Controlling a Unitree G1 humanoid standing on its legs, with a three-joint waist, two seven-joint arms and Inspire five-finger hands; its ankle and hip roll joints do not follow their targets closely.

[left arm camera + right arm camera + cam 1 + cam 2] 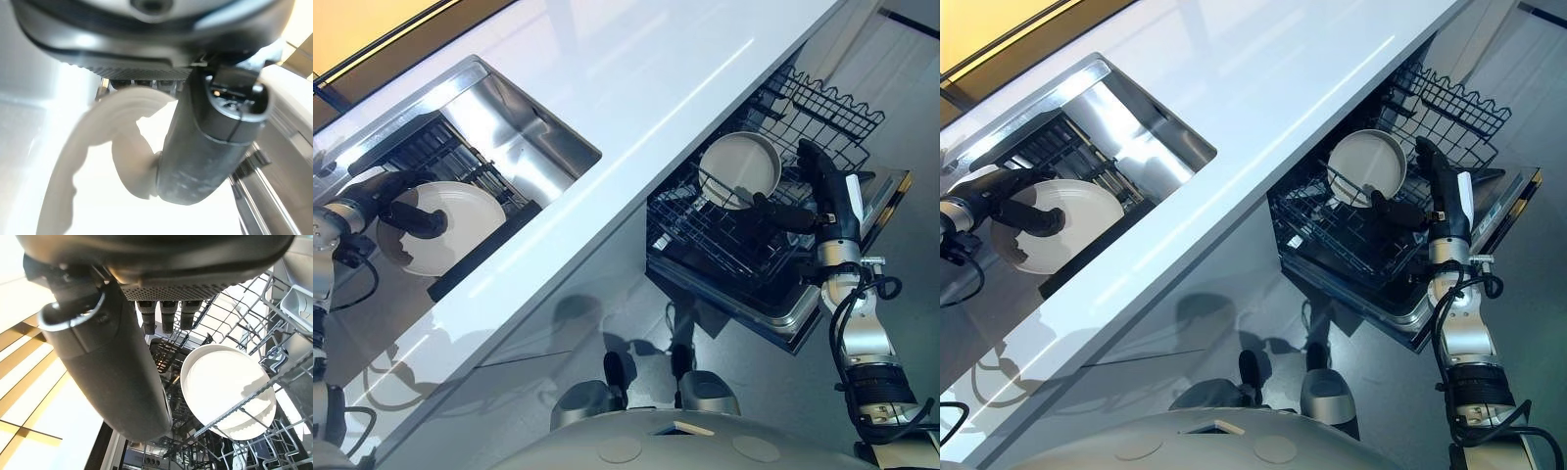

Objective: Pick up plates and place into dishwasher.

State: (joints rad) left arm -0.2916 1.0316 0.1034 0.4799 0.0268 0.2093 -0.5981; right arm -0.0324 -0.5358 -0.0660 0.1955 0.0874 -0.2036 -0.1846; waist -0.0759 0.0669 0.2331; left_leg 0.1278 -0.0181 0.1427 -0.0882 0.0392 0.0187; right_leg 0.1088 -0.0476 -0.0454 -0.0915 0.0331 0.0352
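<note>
Nearest to us is the right hand, raised over the pulled-out dishwasher rack with its thumb stretched toward the standing plate. In the right wrist view its fingers hang straight and relaxed above that plate, clear of it, holding nothing. The plate stands on edge among the wire tines of the dishwasher rack, tilted slightly (its rim leans on a wire). The rack sits just below the edge of the long white bench that runs across our view.

On the far side of the bench we see the steel sink, and in it a dark drying rack. Here the left hand is open around a second white plate: the thumb lies across the face of the plate, and the rim is not yet pinched between it and the fingers behind. This plate is tilted up at the near end of the drying rack, well apart from the dishwasher
</note>
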